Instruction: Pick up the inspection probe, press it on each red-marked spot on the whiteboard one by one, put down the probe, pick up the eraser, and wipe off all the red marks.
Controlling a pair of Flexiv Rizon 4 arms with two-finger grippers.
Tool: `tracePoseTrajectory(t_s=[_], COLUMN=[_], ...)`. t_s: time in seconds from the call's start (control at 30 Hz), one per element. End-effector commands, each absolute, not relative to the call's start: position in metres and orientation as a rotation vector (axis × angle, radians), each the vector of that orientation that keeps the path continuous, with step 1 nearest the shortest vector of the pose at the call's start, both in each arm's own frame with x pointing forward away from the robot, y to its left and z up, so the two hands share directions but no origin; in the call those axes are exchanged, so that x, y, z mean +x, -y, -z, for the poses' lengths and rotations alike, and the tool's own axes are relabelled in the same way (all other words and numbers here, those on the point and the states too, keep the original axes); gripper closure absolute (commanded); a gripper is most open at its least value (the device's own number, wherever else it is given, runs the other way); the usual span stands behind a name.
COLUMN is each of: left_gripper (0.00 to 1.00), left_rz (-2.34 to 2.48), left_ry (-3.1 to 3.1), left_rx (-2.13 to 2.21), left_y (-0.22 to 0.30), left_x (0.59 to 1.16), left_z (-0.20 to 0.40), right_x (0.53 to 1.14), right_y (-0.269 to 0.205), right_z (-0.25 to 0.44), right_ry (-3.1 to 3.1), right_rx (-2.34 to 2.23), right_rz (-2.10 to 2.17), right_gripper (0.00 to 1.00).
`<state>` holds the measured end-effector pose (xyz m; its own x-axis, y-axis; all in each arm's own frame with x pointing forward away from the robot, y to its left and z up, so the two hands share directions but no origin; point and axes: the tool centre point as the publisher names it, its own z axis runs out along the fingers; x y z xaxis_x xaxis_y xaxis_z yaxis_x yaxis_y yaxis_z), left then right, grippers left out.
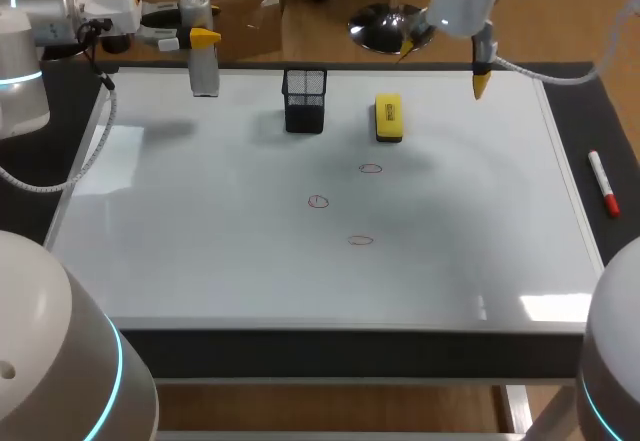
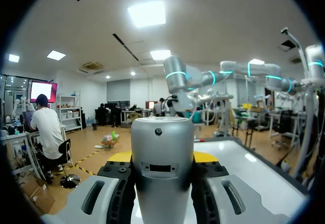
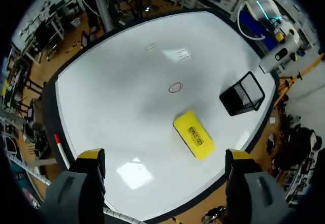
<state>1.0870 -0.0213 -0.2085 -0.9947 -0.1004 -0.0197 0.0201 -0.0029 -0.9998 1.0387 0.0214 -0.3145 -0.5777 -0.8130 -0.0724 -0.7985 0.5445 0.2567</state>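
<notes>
Left gripper (image 1: pixel 203 37): fingers pinching silver cylindrical inspection probe (image 1: pixel 204 73) from both sides, yellow tips pressed against its body. In left wrist view, same gripper (image 2: pixel 162 157) clamped on the probe (image 2: pixel 162 188), which stands upright between the fingers. Probe location: at far left corner of white rectangular whiteboard (image 1: pixel 200 251), lower end by the board's far edge; held in the air, not touching the surface. Right gripper (image 1: pixel 481 76): over far right part of the board. In right wrist view, same gripper (image 3: pixel 165 158) with fingers spread wide apart, nothing between them. Yellow block eraser (image 1: pixel 388 118): lying flat on the board near its far edge, just right of black wire-mesh pen holder (image 1: pixel 304 99), not touching it. Three small red circular marks near board centre: far one (image 1: pixel 371 169), middle one (image 1: pixel 318 201), near one (image 1: pixel 360 240), all apart from one another. Red-and-white marker pen (image 1: pixel 603 183): on dark table surface (image 1: pixel 615 131), beside the board's right edge.
</notes>
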Motion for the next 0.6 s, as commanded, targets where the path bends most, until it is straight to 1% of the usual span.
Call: tracePoseTrajectory(t_s=[0.03,0.27,0.6], left_gripper=[1.00,1.00,1.00], left_rz=[2.159,2.159,2.159], left_ry=[-2.157,-2.157,-2.157], left_rx=[-0.091,-0.091,-0.091], left_y=[0.022,0.022,0.022], left_x=[1.085,1.085,1.085], left_z=[0.206,0.206,0.206], right_x=[1.039,1.032,1.024], right_y=[-0.036,-0.053,-0.058], right_z=[0.318,0.326,0.338], right_ry=[2.481,2.365,2.267], right_rx=[1.663,1.913,2.059], right_rz=[0.247,0.150,0.135], right_gripper=[0.00,0.00,0.00])
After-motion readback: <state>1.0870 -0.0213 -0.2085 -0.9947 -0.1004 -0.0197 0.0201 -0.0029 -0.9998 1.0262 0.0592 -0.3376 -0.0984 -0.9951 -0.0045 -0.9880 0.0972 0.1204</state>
